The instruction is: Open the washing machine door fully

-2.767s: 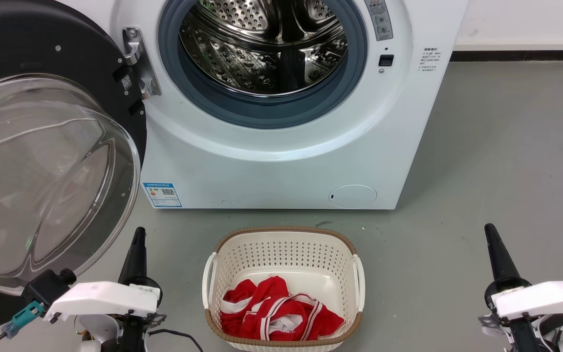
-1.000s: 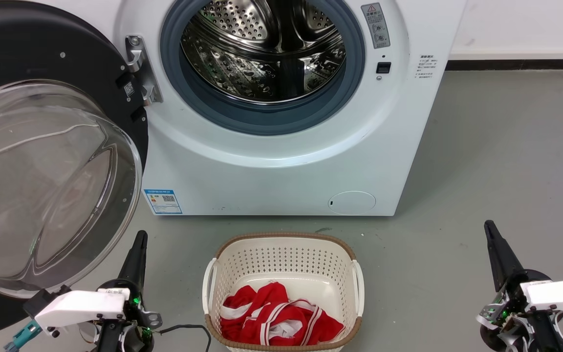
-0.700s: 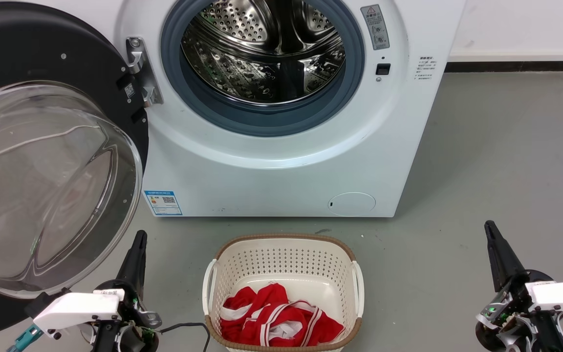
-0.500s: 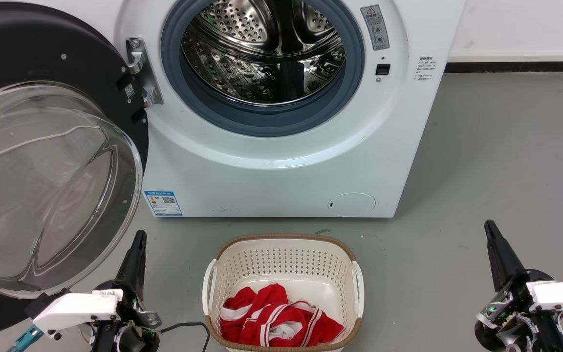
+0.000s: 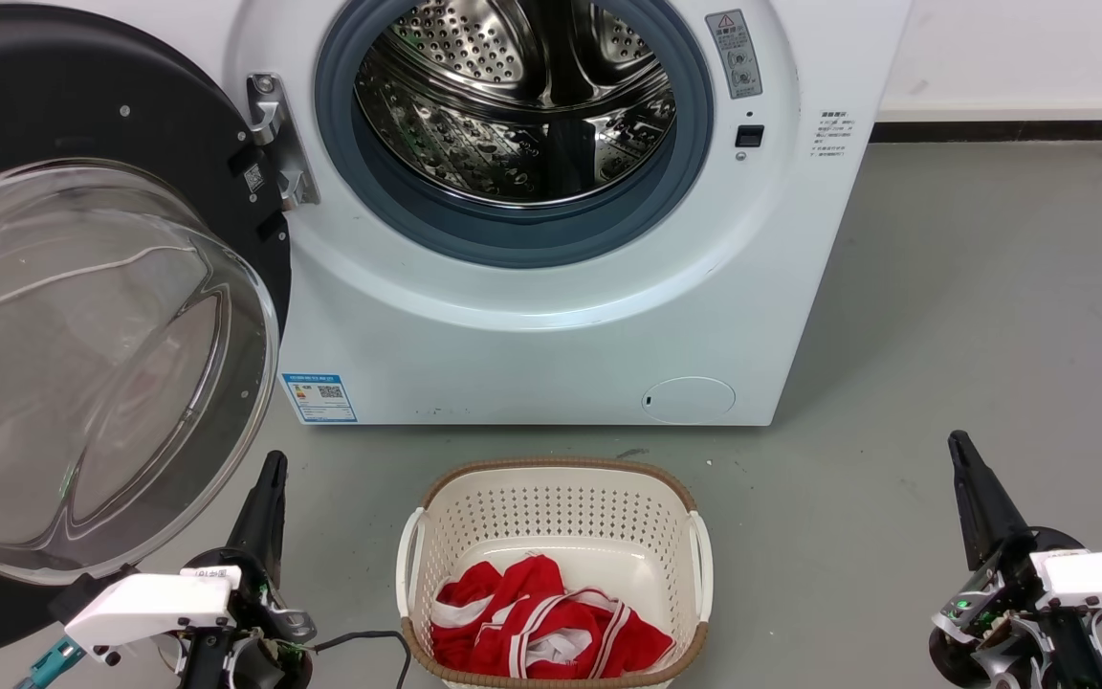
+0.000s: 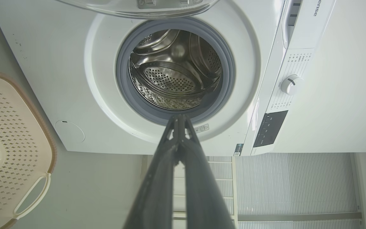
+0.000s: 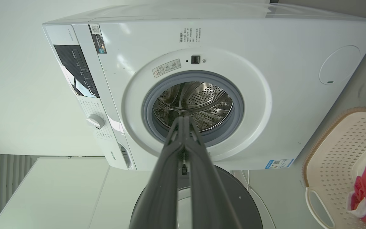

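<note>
The white washing machine (image 5: 551, 344) faces me, its steel drum (image 5: 522, 96) exposed inside the grey-blue gasket. Its black washing machine door (image 5: 54, 105) is swung wide to the left on its hinge (image 5: 274, 139), the clear glass bowl (image 5: 82, 364) bulging toward me. My left gripper (image 5: 274, 464) rests low at the lower left, just below the bowl's rim, shut and holding nothing. My right gripper (image 5: 958, 445) sits at the lower right, far from the machine, also shut. In the wrist views each gripper (image 6: 179, 117) (image 7: 183, 118) has its fingertips pressed together, pointing at the drum.
A white perforated laundry basket (image 5: 556, 493) with red-and-white cloth (image 5: 541, 622) in it stands on the grey floor right in front of the machine, between my arms. A white wall with a dark skirting (image 5: 1010, 129) runs behind at the right.
Since 2.8 s ago the head camera has shifted slightly and both grippers have turned. Nothing has moved over the last second; the door stays as it was.
</note>
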You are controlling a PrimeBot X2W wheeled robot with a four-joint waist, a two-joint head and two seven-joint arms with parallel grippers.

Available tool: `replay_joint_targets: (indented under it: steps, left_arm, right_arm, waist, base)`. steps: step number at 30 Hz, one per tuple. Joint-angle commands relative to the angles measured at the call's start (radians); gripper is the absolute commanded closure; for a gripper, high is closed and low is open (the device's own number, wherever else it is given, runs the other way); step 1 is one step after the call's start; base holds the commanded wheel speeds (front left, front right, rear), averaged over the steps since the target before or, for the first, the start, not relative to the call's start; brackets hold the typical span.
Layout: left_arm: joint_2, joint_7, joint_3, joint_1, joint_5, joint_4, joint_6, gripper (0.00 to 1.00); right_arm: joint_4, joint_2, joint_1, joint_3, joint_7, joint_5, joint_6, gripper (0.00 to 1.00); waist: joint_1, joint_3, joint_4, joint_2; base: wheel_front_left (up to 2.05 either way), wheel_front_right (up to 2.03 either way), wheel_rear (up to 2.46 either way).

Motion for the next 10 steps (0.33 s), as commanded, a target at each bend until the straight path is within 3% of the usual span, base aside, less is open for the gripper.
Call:
replay_joint_targets:
  steps: [1, 10]
  left_arm:
    - [-0.001, 0.003, 0.003, -0.003, -0.001, 0.000, -0.004, 1.00]
    - [-0.001, 0.003, 0.003, -0.003, -0.002, 0.000, -0.004, 1.00]
  right_arm:
    - [0.001, -0.001, -0.011, -0.001, 0.001, 0.004, 0.000, 1.00]
    - [0.001, -0.001, -0.011, -0.001, 0.002, 0.003, 0.000, 1.00]
  waist:
    - [0.0000, 0.000, 0.000, 0.0000]
    - [0.0000, 0.000, 0.000, 0.0000]
  base:
    - [0.00, 0.00, 0.00]
    - [0.00, 0.00, 0.00]
